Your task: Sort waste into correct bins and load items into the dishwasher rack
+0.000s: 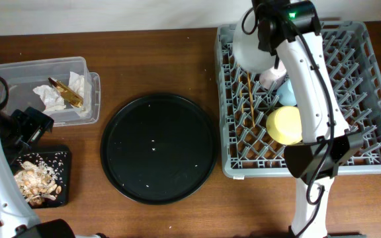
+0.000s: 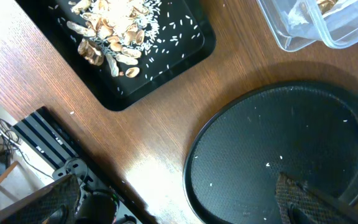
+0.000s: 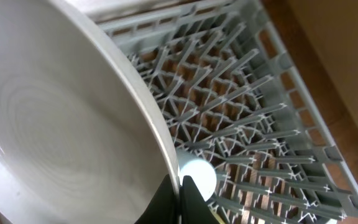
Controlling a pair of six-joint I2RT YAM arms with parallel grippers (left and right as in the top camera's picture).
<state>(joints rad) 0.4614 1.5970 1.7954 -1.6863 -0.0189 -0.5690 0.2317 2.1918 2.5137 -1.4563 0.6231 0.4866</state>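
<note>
Overhead: the dishwasher rack [image 1: 366,79] fills the right side, its left rim just beside the round black tray [image 1: 159,148]. It carries the yellow bowl [image 1: 284,124], chopsticks [image 1: 250,99], pink cup [image 1: 270,76] and light blue cup [image 1: 287,94]. The plate [image 1: 251,49] stands on edge near its far-left corner, under the right arm. The clear box [image 1: 18,74] holds napkins [image 1: 45,98] and the wrapper [image 1: 66,92]. The black rectangular tray [image 1: 61,165] holds food scraps [image 1: 33,180]. Bare tabletop [image 1: 164,59] lies between.

Left wrist: the left fingers [image 2: 297,199] are spread wide, holding nothing, over the round tray's rim. White grains show among the scraps.

Right wrist: the right fingers [image 3: 188,205] clamp the plate's rim, which is hidden overhead.
</note>
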